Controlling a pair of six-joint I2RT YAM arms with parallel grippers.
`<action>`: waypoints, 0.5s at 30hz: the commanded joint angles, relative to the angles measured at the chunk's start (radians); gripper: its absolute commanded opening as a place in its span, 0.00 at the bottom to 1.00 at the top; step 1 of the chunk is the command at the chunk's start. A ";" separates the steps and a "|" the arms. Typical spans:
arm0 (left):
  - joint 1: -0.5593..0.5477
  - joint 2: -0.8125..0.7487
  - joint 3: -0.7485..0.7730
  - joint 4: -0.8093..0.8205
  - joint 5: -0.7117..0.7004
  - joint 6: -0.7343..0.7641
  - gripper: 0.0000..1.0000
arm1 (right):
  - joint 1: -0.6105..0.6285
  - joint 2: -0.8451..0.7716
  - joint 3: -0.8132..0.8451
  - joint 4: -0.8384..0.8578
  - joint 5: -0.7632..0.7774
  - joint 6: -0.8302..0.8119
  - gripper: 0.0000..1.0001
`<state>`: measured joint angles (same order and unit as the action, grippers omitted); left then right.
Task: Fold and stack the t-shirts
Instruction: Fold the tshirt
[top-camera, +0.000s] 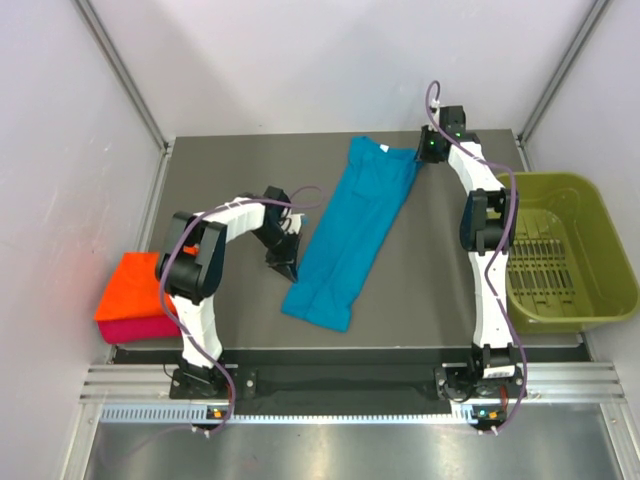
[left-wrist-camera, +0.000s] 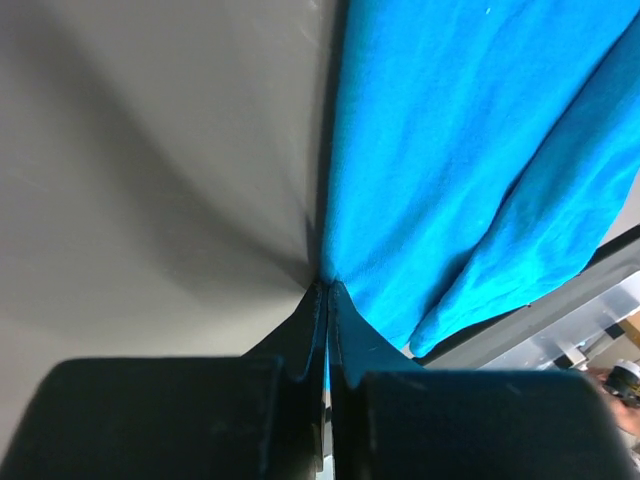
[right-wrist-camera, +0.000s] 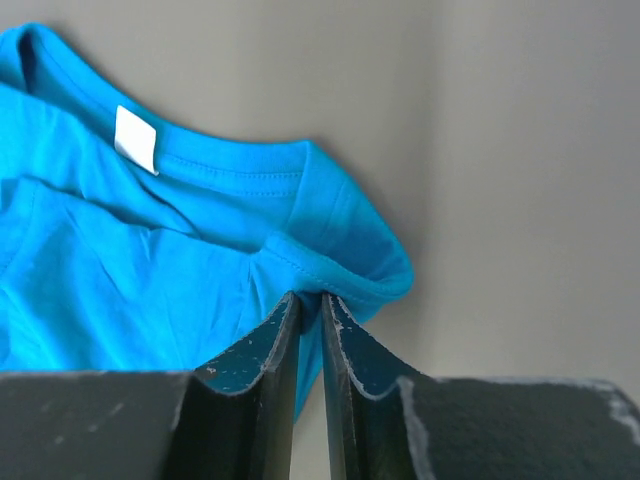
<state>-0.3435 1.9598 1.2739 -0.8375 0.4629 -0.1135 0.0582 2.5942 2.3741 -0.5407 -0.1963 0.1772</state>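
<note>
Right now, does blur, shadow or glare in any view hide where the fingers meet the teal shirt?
Top external: even light, sharp, teal t-shirt clear. Left wrist: table smeared, dark shadow where the left fingers pinch the cloth edge. Right wrist: crisp, white label sharp, right fingers slightly soft. No glare.

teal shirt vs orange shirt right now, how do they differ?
Pose: the teal t-shirt lies as a long narrow strip mid-table; the orange t-shirt is a compact folded square. Orange sits on the magenta t-shirt at the left edge; teal lies on the table. The left gripper and right gripper pinch teal; orange is untouched. Shared: solid-coloured cloth.
</note>
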 joint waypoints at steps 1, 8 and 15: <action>-0.031 -0.067 -0.036 -0.003 -0.006 0.002 0.00 | -0.001 0.015 0.062 0.050 -0.029 0.030 0.15; -0.100 -0.128 -0.082 0.006 -0.009 -0.006 0.00 | -0.001 -0.038 -0.035 -0.013 -0.041 -0.014 0.23; -0.097 -0.219 0.014 -0.018 -0.213 0.006 0.50 | -0.005 -0.287 -0.193 0.004 -0.080 -0.088 0.48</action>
<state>-0.4507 1.8458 1.2121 -0.8379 0.3710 -0.1177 0.0559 2.4802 2.1773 -0.5518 -0.2413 0.1307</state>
